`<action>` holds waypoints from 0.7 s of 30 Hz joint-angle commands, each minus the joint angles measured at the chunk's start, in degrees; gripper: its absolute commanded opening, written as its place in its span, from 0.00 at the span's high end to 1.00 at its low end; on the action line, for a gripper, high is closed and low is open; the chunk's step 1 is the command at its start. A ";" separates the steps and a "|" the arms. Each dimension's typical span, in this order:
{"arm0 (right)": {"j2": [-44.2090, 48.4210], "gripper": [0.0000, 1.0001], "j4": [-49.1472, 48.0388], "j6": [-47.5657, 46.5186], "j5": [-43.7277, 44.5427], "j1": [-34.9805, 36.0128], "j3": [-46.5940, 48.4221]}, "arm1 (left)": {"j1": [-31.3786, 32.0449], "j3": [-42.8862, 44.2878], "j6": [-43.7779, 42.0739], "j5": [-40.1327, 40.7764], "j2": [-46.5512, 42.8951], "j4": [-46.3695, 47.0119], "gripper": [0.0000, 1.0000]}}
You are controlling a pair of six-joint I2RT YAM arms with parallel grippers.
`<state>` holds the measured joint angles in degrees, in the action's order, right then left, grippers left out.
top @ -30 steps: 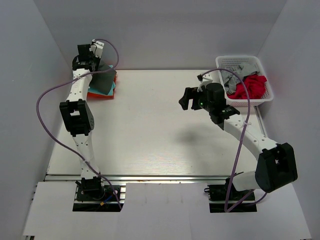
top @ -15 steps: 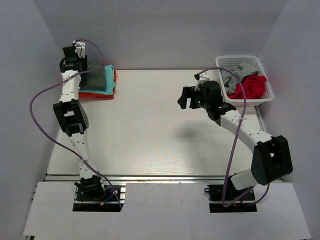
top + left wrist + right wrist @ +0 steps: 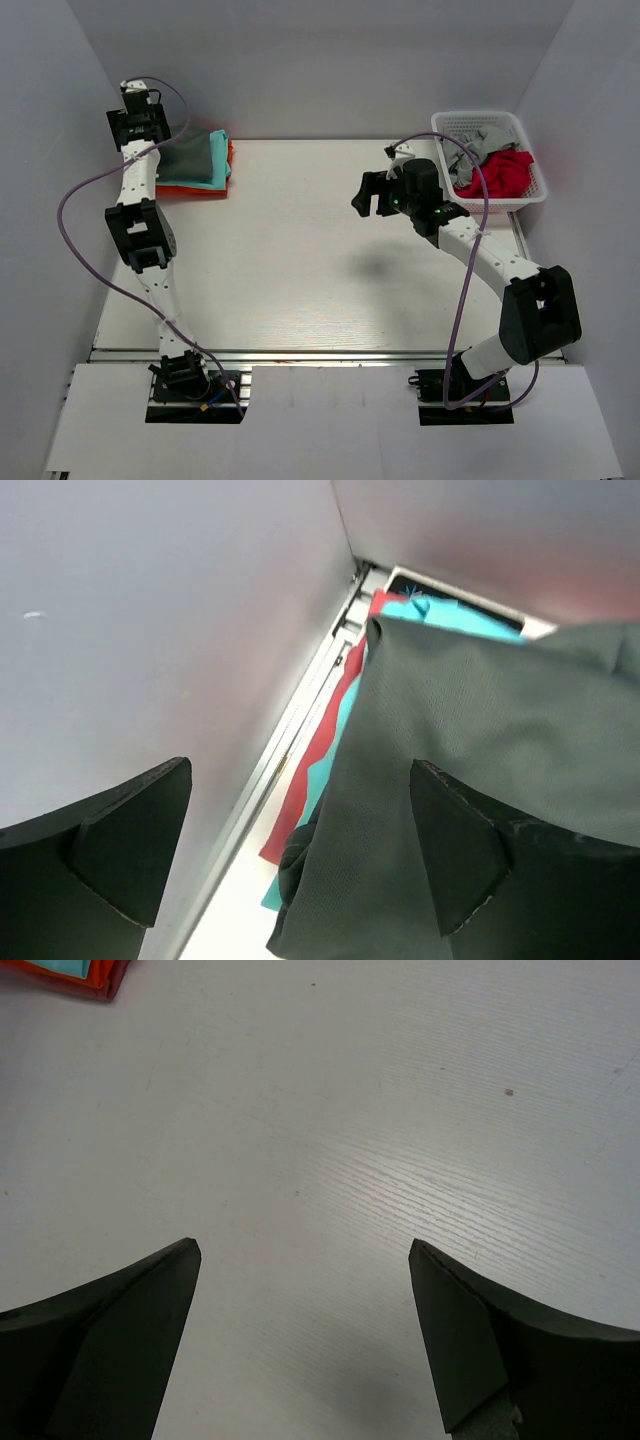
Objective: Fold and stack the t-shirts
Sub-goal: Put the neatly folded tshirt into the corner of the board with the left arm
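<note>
A dark charcoal t-shirt (image 3: 190,155) lies on top of a teal one (image 3: 218,172) and an orange one (image 3: 195,190) at the table's far left. My left gripper (image 3: 140,128) is raised beside the left wall just past this stack, open and holding nothing. In the left wrist view the charcoal shirt (image 3: 470,710) drapes over the teal edge (image 3: 319,789) and the orange edge (image 3: 299,799), below my open left gripper (image 3: 300,770). My right gripper (image 3: 368,195) hovers open over the bare table (image 3: 330,1140), its fingers (image 3: 305,1250) wide apart and empty.
A white mesh basket (image 3: 440,125) stands at the far right, holding a red t-shirt (image 3: 500,172) and a light grey one (image 3: 470,155). Grey walls close in on the left, back and right. A corner of the stack (image 3: 90,975) shows in the right wrist view.
My left gripper has opened, let go of the charcoal t-shirt on the stack, and drawn back left toward the wall. The right gripper has drifted slightly left.
</note>
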<state>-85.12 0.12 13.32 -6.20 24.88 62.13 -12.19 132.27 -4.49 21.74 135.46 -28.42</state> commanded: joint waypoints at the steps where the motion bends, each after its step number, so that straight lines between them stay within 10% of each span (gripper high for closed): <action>1: 1.18 0.09 -1.97 -0.05 -1.19 0.16 1.07 | -0.12 0.10 5.81 1.13 -8.89 1.35 0.00; 6: 2.06 0.09 -3.37 -0.05 -1.28 0.16 -1.31 | -0.12 -5.68 2.67 -18.08 -12.76 4.60 0.16; 13: 0.31 0.09 -2.85 -0.40 -1.27 -0.19 -1.13 | -0.91 -4.05 8.16 -25.87 -8.47 6.64 0.98; 21: -1.62 0.09 -1.70 -1.72 -0.22 -0.10 0.71 | -3.28 -0.95 10.56 -27.80 2.17 10.21 1.00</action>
<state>-85.67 -0.73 12.82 -6.79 24.88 60.95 -13.76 132.16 3.60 -3.92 135.50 -20.51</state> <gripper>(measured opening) 0.907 0.016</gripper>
